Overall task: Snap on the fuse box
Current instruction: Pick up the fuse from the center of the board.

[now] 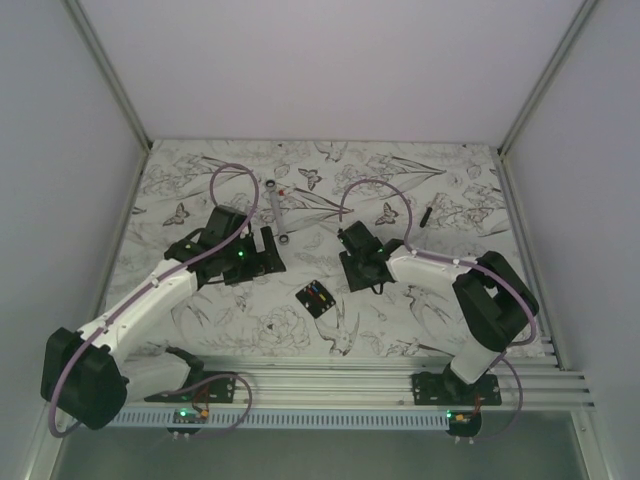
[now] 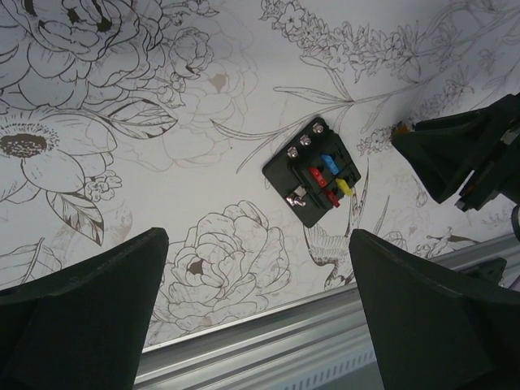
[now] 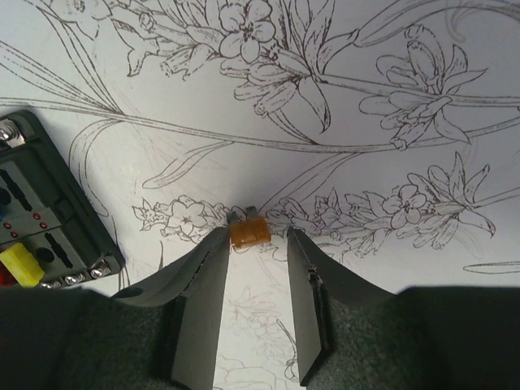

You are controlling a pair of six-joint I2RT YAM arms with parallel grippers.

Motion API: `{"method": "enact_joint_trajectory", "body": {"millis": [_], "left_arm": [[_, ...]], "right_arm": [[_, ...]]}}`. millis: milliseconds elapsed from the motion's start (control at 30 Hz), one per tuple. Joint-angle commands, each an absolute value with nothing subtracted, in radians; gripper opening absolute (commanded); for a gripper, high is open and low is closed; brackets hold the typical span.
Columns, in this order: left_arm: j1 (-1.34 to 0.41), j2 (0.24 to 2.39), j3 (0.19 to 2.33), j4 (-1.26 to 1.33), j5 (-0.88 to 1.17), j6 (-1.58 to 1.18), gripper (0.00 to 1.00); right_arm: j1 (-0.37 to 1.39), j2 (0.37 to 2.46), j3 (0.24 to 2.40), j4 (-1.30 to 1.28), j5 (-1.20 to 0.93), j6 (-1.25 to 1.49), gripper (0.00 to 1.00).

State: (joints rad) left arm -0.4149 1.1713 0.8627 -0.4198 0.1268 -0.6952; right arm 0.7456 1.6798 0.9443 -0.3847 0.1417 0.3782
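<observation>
Desk (image 1: pixel 460 170) w/ floral print carries everything. Left arm (image 1: pixel 150 295) reaches in from the near-left; its jaws stand fully wide w/ nothing between them, hanging above the desk & looking down on the fuse box (image 2: pixel 313 172). Right arm (image 1: pixel 440 265) bends in from the near-right; its jaws are part-open, low to the desk, gap a bit wider than the small orange fuse (image 3: pixel 248 233) lying at their tips, so they aren't clamped on it. One pad looks to brush the fuse edge; can't tell for sure. Silver wrench (image 1: pixel 278 212) lies toward the back, its near end close to the left jaws, and a thin black stick (image 1: pixel 428 213) sits back-right; neither is in play. Fuse box lies flat approx mid-desk, between the 2 arms & nearer the front rail, face up w/ red, blue & yellow fuses showing, free of both jaws. Likely step: get the orange fuse into the box. Risks: fuse is tiny & sits right at the tips, so an off-centre close could flick or tip it away. Box is loose w/ nothing steadying it, so pressing down may skid or tilt it. If the fuse is gripped crooked, its blades would miss the slot & jam.
</observation>
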Motion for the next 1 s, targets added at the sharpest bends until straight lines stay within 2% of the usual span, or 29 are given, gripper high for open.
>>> {"method": "enact_joint_trajectory", "body": {"millis": [0, 533, 767, 967], "left_arm": [[-0.422, 1.151, 0.839, -0.445, 0.144, -0.698, 1.0], [-0.422, 1.165, 0.844, -0.444, 0.157, -0.675, 1.0], [-0.422, 1.165, 0.845, -0.445, 0.161, -0.67, 1.0], [-0.422, 1.18, 0.852, -0.444, 0.168, -0.669, 1.0]], "right_arm": [[0.754, 1.673, 0.991, -0.459, 0.123, 0.395, 0.42], [0.76, 1.74, 1.068, -0.49, 0.085, 0.274, 0.43], [0.759, 1.766, 1.1, -0.55, 0.076, 0.267, 0.39], [0.76, 1.744, 1.103, -0.585, 0.079, 0.266, 0.41]]}}
